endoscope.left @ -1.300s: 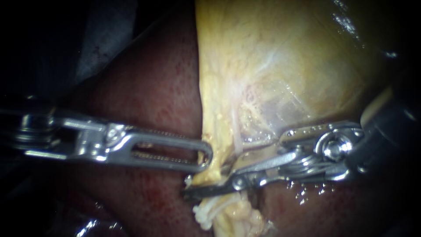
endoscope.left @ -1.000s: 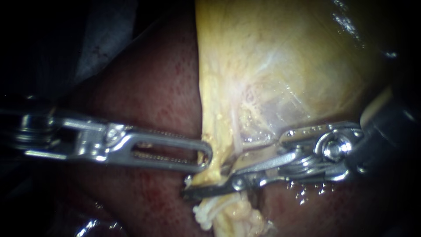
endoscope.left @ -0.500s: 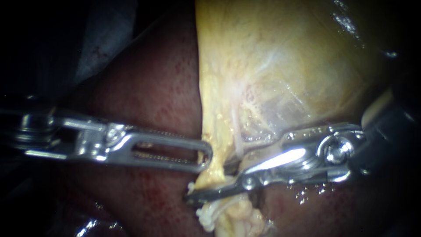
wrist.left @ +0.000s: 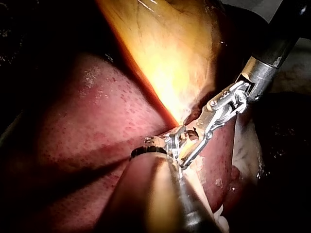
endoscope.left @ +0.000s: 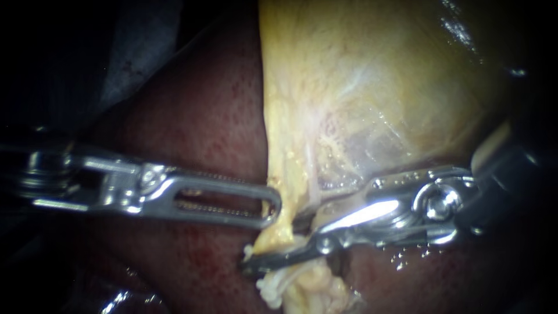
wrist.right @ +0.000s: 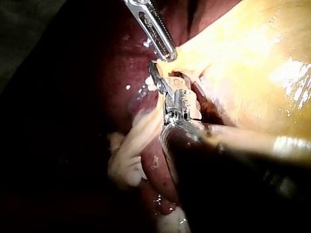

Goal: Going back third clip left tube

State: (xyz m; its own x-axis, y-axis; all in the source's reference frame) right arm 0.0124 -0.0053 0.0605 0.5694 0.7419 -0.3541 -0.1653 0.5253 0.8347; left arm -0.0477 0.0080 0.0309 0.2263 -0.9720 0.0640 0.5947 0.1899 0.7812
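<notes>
With your left instrument (endoscope.left: pixel 273 204) clenched on the gallbladder (endoscope.left: pixel 360 87) edge and your right instrument (endoscope.left: pixel 271 246) released, its jaws parted astride the tube (endoscope.left: pixel 285 232) just below that grip, you probably needed to back it straight out along its shaft without snagging the tube.

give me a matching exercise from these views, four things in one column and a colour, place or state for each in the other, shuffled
Column one
1. left instrument
2. right instrument
3. gallbladder
4. liver

Column two
a. dark red, finely speckled
b. jaws open, a gap showing between them
c. yellowish and glistening
d. tip at the gallbladder's narrow lower edge

Pairs: 1-d, 2-b, 3-c, 4-a
</notes>
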